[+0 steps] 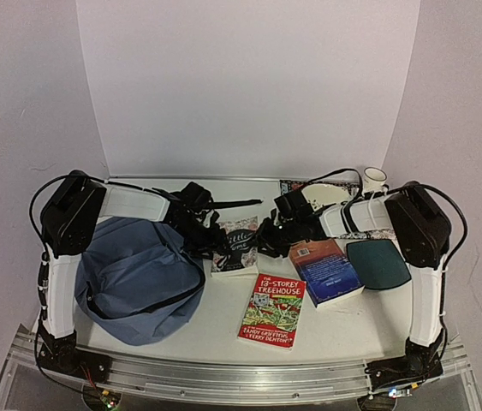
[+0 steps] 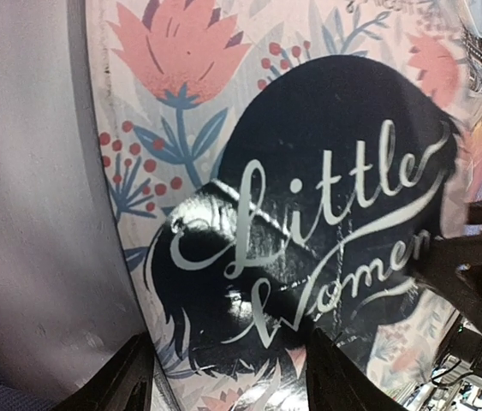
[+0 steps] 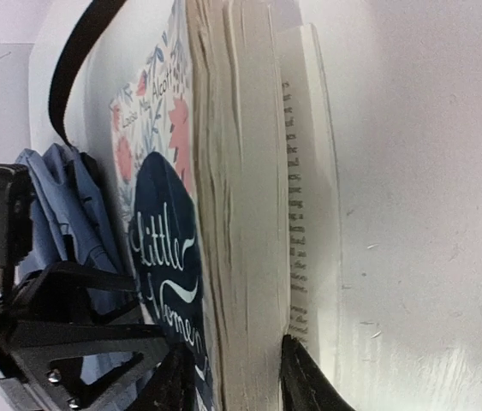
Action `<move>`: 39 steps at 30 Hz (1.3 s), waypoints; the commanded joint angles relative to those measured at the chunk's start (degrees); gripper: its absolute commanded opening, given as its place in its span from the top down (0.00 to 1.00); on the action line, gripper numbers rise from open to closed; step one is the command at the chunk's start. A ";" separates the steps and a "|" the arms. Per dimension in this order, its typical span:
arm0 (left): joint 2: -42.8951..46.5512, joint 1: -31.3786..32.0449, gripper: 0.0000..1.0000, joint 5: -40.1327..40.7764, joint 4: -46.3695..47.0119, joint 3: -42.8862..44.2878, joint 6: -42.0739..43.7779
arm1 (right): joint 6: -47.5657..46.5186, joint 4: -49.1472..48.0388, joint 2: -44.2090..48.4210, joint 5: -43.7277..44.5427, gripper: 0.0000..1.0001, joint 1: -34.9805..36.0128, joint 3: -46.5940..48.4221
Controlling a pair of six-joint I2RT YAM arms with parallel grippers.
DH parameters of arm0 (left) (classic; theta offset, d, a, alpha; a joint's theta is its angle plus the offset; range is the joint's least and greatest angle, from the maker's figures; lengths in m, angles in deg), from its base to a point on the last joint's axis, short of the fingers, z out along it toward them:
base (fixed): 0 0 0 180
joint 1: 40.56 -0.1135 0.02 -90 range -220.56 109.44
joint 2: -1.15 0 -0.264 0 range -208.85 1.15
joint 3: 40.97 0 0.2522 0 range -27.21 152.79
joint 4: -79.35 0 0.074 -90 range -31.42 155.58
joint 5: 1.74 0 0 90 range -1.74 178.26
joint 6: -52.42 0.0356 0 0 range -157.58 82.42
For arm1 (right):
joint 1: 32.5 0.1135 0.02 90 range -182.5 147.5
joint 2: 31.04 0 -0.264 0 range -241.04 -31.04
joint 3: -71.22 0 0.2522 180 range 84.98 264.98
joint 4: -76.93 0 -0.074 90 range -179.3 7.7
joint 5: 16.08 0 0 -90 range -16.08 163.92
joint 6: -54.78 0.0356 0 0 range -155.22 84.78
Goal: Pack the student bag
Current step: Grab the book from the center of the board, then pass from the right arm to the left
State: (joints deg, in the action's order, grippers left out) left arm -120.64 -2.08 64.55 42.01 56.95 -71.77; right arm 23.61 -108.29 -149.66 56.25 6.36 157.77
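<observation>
- My left claw [image 2: 230, 355] hangs face-on over the Little Women book [image 1: 236, 247], its fingers [image 2: 129, 381] spread wide with nothing between them but the flowered cover beyond.
- My right claw [image 3: 236, 368] straddles the page edge of that same book: one finger [image 3: 305, 381] lies against the pages on the underside, and the other is by the cover.
- I cannot tell whether that right claw is truly pinching or only close against the book (the gap looks very slim).
- The student bag [image 1: 138, 278] lies slumped on the near left of the white worktop [image 1: 215, 330], just beside the book's left edge. Its mouth faces the book and its black strap [image 1: 234, 204] trails along the back.
- Near the middle front lies a red 13-Storey Treehouse book [image 1: 273, 310], face up.
- To its right rests a blue-covered book [image 1: 326, 271], and a dark teal oval pad [image 1: 379, 263] lies just beside that.
- A white mug [image 1: 374, 180] stands at the far right, behind my right arm.
</observation>
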 commanded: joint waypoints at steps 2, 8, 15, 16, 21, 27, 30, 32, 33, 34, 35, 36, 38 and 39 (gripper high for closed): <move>0.99 2.30 0.39 -4.07 5.76 0.89 -1.39 | 2.19 -9.03 5.12 -5.62 0.70 1.07 1.10; 2.89 2.24 0.39 -2.57 6.47 0.07 -1.51 | 1.98 -9.64 4.46 -5.15 0.97 0.76 -1.18; 7.84 0.50 0.36 -0.48 8.34 -2.64 -2.81 | 1.57 -12.13 6.70 -6.30 1.00 -0.29 -3.57; 9.82 -0.40 0.34 -0.45 9.21 -3.65 -3.34 | 1.27 -12.55 7.65 -6.55 1.00 -0.70 -3.67; 15.94 -4.09 0.28 -1.23 13.27 -7.59 -5.86 | 1.07 -15.48 11.35 -8.41 1.00 -2.04 -4.23; 20.40 -7.16 0.23 -4.49 17.22 -9.89 -8.52 | 3.89 -21.53 13.97 -12.25 1.00 -2.64 -3.95; 22.67 -9.35 0.20 -7.76 21.71 -12.86 -11.76 | 5.07 -24.74 15.38 -14.43 1.00 -2.64 -3.71; 23.56 -10.04 0.20 -9.60 23.28 -13.78 -12.98 | 6.13 -26.91 16.08 -15.92 1.00 -2.64 -3.62; 23.74 -10.08 0.20 -10.43 24.10 -13.91 -13.27 | 6.53 -27.74 16.33 -16.29 1.00 -2.64 -3.62; 23.79 -10.09 0.20 -11.14 25.48 -13.98 -13.57 | 6.87 -28.70 16.47 -16.99 1.00 -2.64 -3.48; 23.84 -10.09 0.20 -11.73 26.09 -14.12 -14.03 | 7.24 -29.24 16.59 -17.38 1.00 -2.64 -3.35; 23.86 -10.09 0.19 -12.53 26.95 -14.31 -14.67 | 7.71 -29.99 16.67 -17.85 1.00 -2.64 -3.24; 24.04 -10.09 0.20 -14.64 29.86 -14.84 -16.03 | 8.73 -32.22 16.52 -19.20 1.00 -2.64 -3.02; 24.17 -10.09 0.21 -15.21 30.79 -15.06 -16.74 | 9.38 -32.73 16.43 -19.41 1.00 -2.64 -3.08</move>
State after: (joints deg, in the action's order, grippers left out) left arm -99.99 -12.09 54.63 64.39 42.59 -85.10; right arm 30.23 -129.36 -138.17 41.89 3.75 152.66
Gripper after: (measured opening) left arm 0.801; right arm 0.135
